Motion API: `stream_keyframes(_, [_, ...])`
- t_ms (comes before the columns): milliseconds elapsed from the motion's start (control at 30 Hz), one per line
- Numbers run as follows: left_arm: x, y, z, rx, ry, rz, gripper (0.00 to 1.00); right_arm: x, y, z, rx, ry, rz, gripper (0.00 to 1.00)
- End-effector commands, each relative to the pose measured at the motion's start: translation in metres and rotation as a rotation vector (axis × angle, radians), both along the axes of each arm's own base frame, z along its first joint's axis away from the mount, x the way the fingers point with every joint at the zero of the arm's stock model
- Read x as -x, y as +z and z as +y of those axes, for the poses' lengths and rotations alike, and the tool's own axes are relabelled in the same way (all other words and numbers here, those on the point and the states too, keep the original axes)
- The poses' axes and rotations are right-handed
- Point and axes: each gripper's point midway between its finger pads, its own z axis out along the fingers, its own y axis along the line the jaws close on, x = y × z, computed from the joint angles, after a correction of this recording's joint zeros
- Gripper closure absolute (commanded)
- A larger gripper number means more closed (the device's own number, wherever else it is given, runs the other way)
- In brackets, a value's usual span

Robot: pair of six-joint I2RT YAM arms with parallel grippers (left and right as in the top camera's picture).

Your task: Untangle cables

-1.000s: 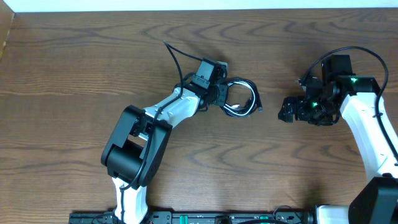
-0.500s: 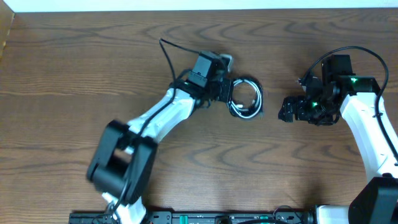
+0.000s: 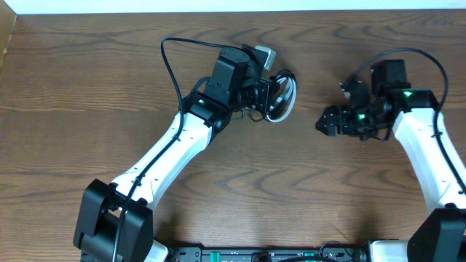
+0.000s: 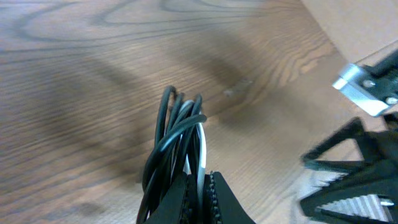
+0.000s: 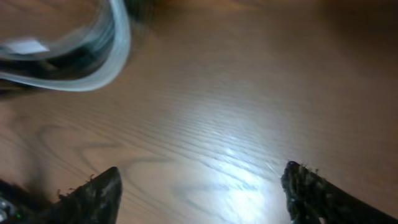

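The cables [image 3: 285, 100] form a small coil of black and white loops, lifted off the table at the far centre. My left gripper [image 3: 266, 96] is shut on the coil. In the left wrist view the loops [image 4: 180, 130] stand up out of the closed jaws [image 4: 200, 186], with a white strand pinched between them. My right gripper [image 3: 325, 121] is a short way to the right of the coil, open and holding nothing. Its two fingertips [image 5: 93, 193] stand wide apart over bare wood, midway point of the gripper [image 5: 202, 183]. The coil [image 5: 81, 59] shows blurred at the upper left.
The wooden table [image 3: 87, 87] ends at a pale far edge [image 3: 218, 6]. A thick black wire [image 3: 169, 62] arcs up from my left arm. My right gripper [image 4: 357, 165] shows at the right of the left wrist view.
My left arm stretched out and carried the coil up off the table toward the far edge. My right gripper shifted slightly left toward it and its jaws narrowed a little.
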Motion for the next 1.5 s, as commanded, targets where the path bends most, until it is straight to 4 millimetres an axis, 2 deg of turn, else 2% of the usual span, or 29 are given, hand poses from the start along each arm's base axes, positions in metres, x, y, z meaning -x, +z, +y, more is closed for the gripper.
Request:
stream_keyframes(0, [0.008, 0.018, -0.008, 0.07, -0.044, 0.01, 0.92, -0.001, 0.005, 0.028, -0.048, 0.054, -0.029, 0.26])
stream_keyframes(133, [0.01, 0.024, -0.011, 0.097, -0.051, 0.014, 0.92, -0.01, 0.005, 0.036, -0.012, 0.017, -0.056, 0.33])
stream_keyframes(367, [0.016, 0.056, -0.008, 0.135, -0.053, -0.054, 0.92, -0.018, 0.012, 0.06, -0.028, 0.06, -0.127, 0.36])
stream_keyframes(633, [0.03, 0.101, 0.0, 0.182, -0.058, -0.145, 0.92, -0.028, 0.013, 0.059, -0.005, 0.008, -0.151, 0.39])
stream_keyframes(767, [0.035, 0.115, 0.003, 0.197, -0.059, -0.173, 0.92, -0.028, 0.013, 0.059, -0.005, 0.008, -0.152, 0.4])
stream_keyframes(900, [0.039, 0.119, 0.005, 0.2, -0.061, -0.178, 0.92, -0.028, 0.013, 0.059, -0.007, 0.008, -0.155, 0.39])
stream_keyframes(1167, [0.041, 0.113, 0.006, 0.187, -0.059, -0.155, 0.92, -0.031, 0.019, 0.067, -0.058, 0.013, -0.166, 0.41])
stream_keyframes(1300, [0.04, 0.113, 0.007, 0.179, -0.055, -0.161, 0.92, -0.03, 0.025, 0.079, -0.123, 0.05, -0.175, 0.4])
stream_keyframes(1467, [0.04, 0.111, 0.008, 0.161, -0.064, -0.177, 0.92, -0.022, 0.037, 0.097, -0.215, 0.2, -0.221, 0.39])
